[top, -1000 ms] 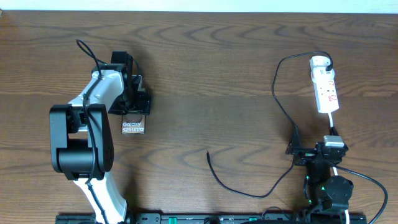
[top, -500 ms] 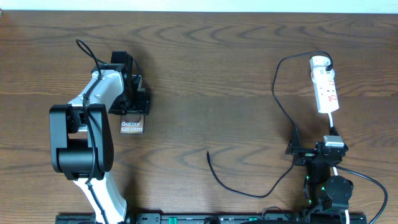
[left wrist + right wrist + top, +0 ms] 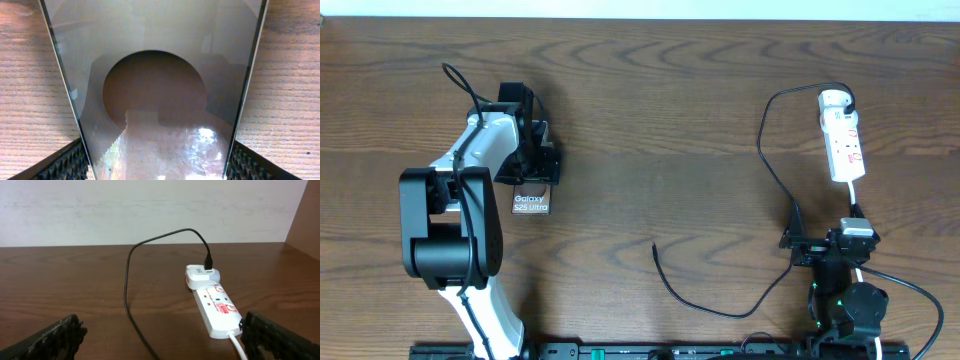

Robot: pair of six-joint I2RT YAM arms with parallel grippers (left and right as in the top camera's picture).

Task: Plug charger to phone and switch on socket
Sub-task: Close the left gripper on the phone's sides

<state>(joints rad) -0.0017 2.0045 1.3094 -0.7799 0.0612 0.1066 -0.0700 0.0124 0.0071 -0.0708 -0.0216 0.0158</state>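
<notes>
The phone (image 3: 533, 203) lies flat at the left of the table, with its white label end showing below my left gripper (image 3: 539, 170). In the left wrist view the glossy screen (image 3: 160, 100) fills the frame, and the left gripper (image 3: 160, 169) is closing on the phone's long edges. The charger cable (image 3: 692, 303) runs from a white adapter (image 3: 834, 100) on the socket (image 3: 843, 140) down to a free tip (image 3: 655, 246) on the table. My right gripper (image 3: 825, 243) is open and empty below the socket (image 3: 215, 307). The cable (image 3: 127, 280) passes between its fingers.
The socket's white cord (image 3: 856, 195) runs down to the right arm. The left arm's black elbow is left of the phone. A pale wall (image 3: 150, 210) rises behind the table's far edge.
The phone's label end has shifted very slightly toward the far side under the left gripper. The right arm and the cable have not moved.
</notes>
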